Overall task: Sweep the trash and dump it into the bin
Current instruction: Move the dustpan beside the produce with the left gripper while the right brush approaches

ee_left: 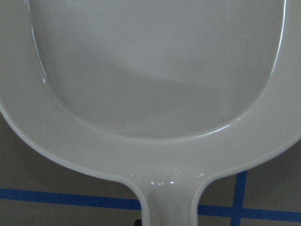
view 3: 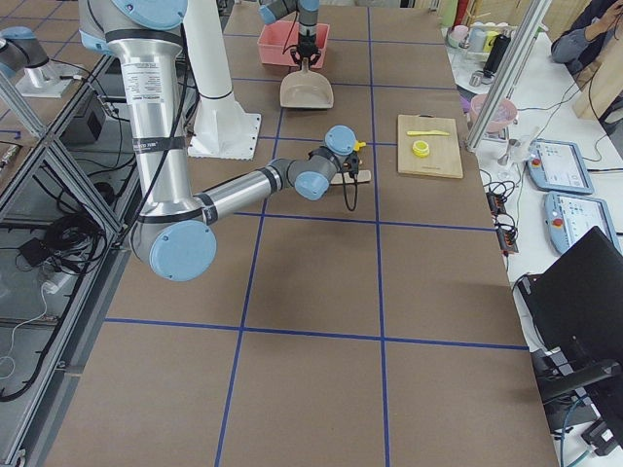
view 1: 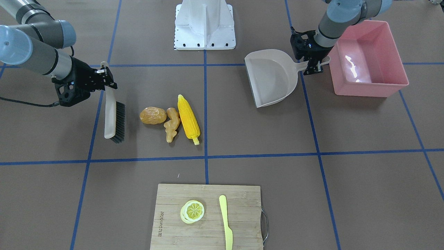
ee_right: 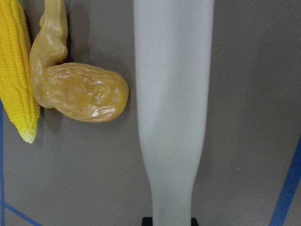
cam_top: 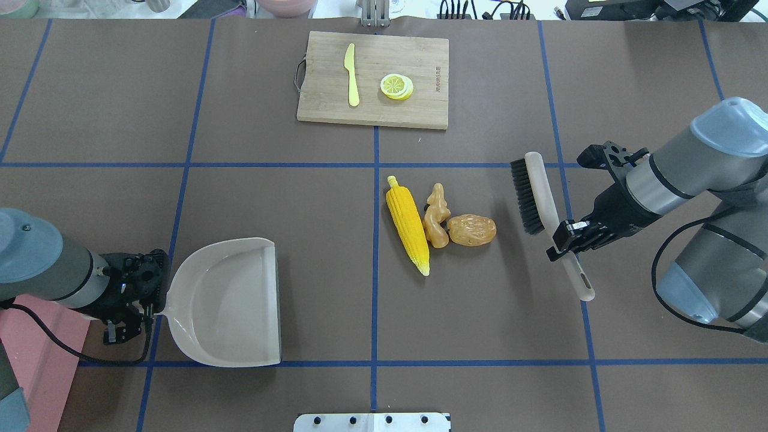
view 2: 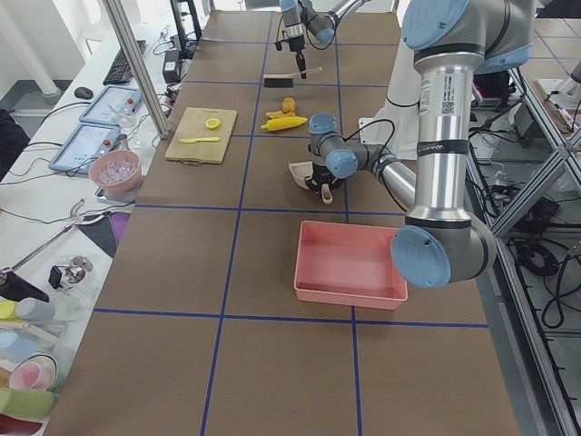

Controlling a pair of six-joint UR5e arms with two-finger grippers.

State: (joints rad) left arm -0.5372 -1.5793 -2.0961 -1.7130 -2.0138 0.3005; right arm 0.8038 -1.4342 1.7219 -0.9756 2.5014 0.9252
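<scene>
Overhead exterior view tells most of it. The right gripper (cam_top: 567, 237) is clenched on the handle of a beige plastic hand brush with black bristles (cam_top: 542, 195). The left gripper (cam_top: 153, 303) is grasping the handle of a beige-grey plastic dustpan (cam_top: 228, 300).

The trash is three toy foods bunched together between the two sets of jaws. The brown-orange potato (cam_top: 472, 230) sits on the bristle side of the brush, nearest the right jaws. The knobbly tan ginger root (cam_top: 437, 216) touches it, and the yellow corn cob (cam_top: 408, 223) lies on the side toward the left jaws. The dustpan mouth faces the pile but is well apart from it. The pink rectangular plastic tub (view 1: 364, 89) is just behind the left jaws, on the side away from the pile.

My take: close that gap, with the pan lip flat on the table. Then push with the bristles down and the brush's long side square to the pile, so all three go together. The corn looks like it'd roll, so go slow and low.
</scene>
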